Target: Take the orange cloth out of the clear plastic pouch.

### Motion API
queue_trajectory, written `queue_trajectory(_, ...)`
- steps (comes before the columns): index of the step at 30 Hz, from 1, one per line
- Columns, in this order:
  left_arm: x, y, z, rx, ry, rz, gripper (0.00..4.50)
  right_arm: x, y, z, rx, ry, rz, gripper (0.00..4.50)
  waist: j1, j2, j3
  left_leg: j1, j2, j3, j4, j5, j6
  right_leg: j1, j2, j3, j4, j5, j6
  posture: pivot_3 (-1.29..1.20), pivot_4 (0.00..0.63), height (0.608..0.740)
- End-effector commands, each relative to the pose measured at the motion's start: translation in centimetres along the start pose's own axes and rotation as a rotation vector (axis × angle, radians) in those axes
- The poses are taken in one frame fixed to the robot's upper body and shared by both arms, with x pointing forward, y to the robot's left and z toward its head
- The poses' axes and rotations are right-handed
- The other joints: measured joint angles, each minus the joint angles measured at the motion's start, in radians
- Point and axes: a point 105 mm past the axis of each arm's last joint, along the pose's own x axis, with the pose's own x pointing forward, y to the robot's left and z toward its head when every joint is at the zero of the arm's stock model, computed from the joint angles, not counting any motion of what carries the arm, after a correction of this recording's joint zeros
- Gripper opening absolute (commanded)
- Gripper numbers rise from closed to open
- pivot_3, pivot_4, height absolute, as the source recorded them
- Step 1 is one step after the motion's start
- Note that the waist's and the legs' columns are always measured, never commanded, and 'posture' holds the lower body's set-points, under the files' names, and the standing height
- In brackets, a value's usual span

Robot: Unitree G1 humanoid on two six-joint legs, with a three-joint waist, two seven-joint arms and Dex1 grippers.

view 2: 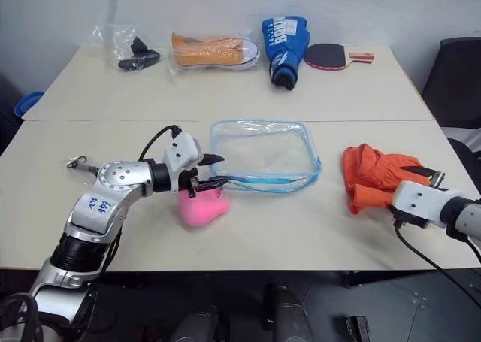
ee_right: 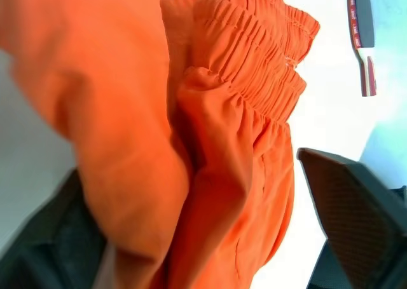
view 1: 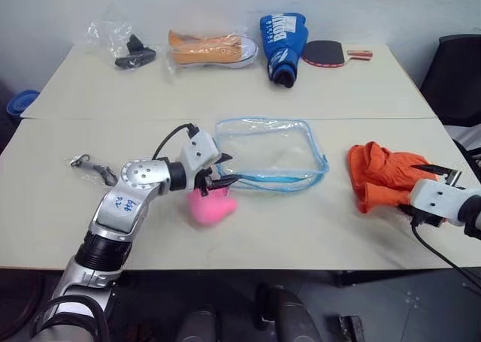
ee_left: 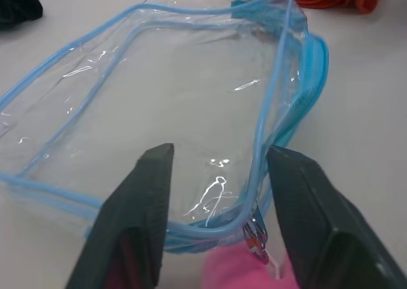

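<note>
Orange cloth lies crumpled on the table, to the right of the clear plastic pouch and apart from it. Pouch flat, empty. Left gripper at the pouch's near-left corner, fingers apart, above a pink plush heart. Right gripper at the cloth, fingers spread wide, fabric between them.

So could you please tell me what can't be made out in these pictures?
- Head views: the contents of the crinkled bag at the far edge, a dark item blurred by its wrap.
- Head views: the small object beside the left arm, too small to name.
- Left wrist view: the pink plush, cut off by the edge between the open left claw.
- Right wrist view: one finger of the right claw, draped by the orange cloth.
</note>
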Motion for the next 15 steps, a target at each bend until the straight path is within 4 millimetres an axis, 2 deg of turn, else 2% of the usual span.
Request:
queue_trajectory(1,-1.8,1.4,0.8,-0.023,-0.036,0.052,3.79,-1.8,-1.6,1.0,0.047,-0.021,-0.009,4.5,0.0,0.0,0.0,0.0,0.0,0.0,0.0,0.0,0.0,0.0,0.0,0.0,0.0,0.0,0.0,0.0,0.15,0.74)
queue_trajectory(6,-4.5,0.3,2.6,-0.081,-0.145,-0.055,3.79,-4.4,-1.3,1.8,0.351,-0.082,0.075,4.5,0.003,0.0,0.0,0.0,0.0,0.0,0.0,0.0,0.0,0.0,0.0,0.0,0.0,0.0,0.0,0.0,0.15,0.74)
queue_trajectory(9,-6.7,-0.2,2.8,-0.079,-0.133,-0.125,3.79,-6.5,-1.8,1.3,0.55,-0.084,0.111,4.5,0.006,0.0,0.0,0.0,0.0,-0.001,0.0,0.0,0.001,0.0,0.0,0.0,0.0,0.0,0.0,0.0,0.15,0.74)
queue_trajectory(12,-10.9,1.2,2.3,-0.07,-0.046,-0.154,3.79,-9.7,-2.5,-0.6,0.737,-0.016,0.146,4.5,0.007,0.0,0.0,0.0,0.0,-0.001,0.0,-0.001,0.001,0.001,0.0,0.0,-0.001,-0.001,-0.001,0.0,0.15,0.74)
queue_trajectory(15,-14.0,2.9,0.8,-0.057,0.064,-0.138,3.79,-11.8,-3.4,-2.0,0.816,0.029,0.129,4.5,0.005,0.0,0.0,0.0,0.0,-0.001,0.0,-0.002,0.003,0.0,0.002,-0.001,-0.001,-0.002,-0.002,0.0,0.15,0.74)
